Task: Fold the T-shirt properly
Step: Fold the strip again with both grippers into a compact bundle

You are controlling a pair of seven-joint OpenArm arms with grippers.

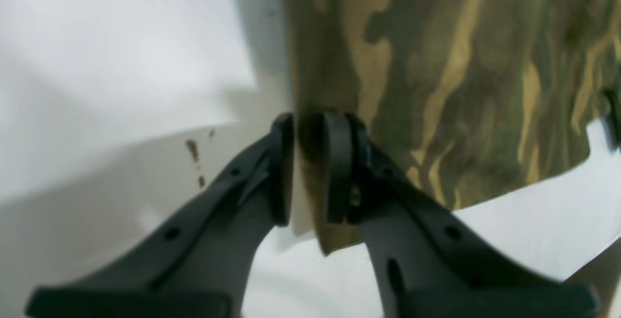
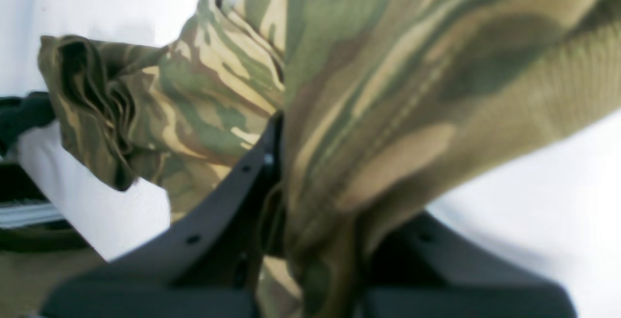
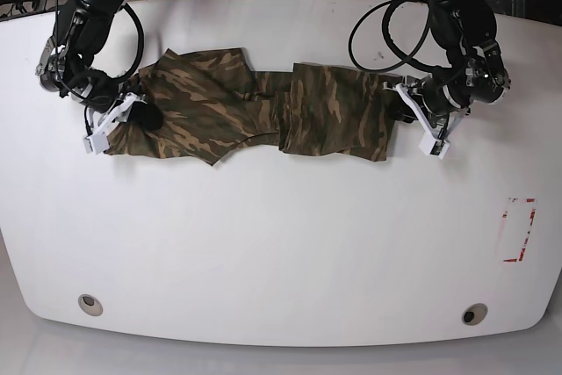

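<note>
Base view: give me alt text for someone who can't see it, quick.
A camouflage T-shirt lies stretched in a long band across the far half of a white table, gripped at both ends. The right gripper is shut on its end at the picture's left, the left gripper on the end at the picture's right.

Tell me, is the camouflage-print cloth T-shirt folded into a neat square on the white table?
No, the camouflage-print cloth T-shirt lies stretched in a long rumpled band across the white table.

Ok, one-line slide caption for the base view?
Both grippers, left and right, pinch opposite ends of the camouflage T-shirt stretched across the white table.
</note>
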